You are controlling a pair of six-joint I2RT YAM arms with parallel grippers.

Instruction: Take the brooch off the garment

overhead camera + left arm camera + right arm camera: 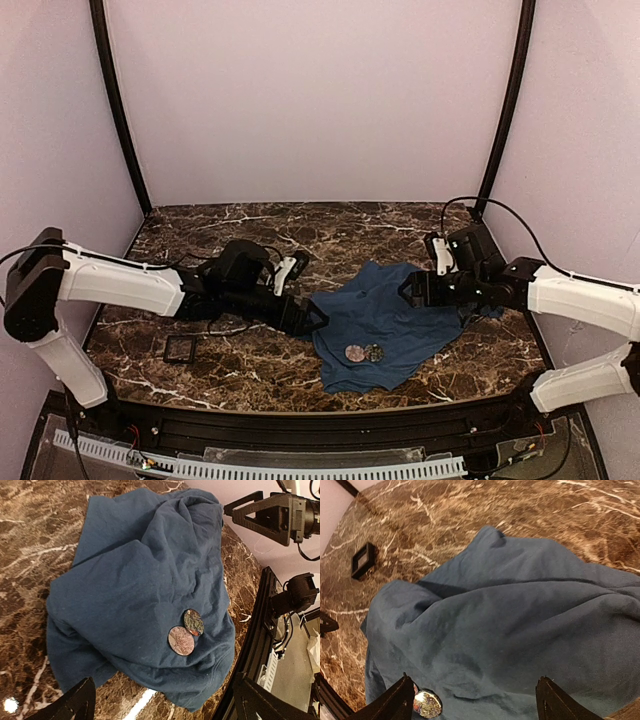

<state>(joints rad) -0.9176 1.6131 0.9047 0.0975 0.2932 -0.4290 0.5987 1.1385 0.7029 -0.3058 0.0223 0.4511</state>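
Pale rnd brooch [181, 640] on crumpled blue garment [125, 580].

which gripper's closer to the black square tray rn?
Left. The left gripper is to the tray's right, at the cloth's left edge; the right gripper is across the cloth, on its right side.

Twin white-and-black arms, tidy build
Left arm [120, 285] and right arm [585, 298] have white shells and black joints; left gripper [316, 318] and right gripper [410, 290] are black open-frame triangles, with thin black cables looping off both.

Dim warm light, soft focus, small glare on table [30, 540]
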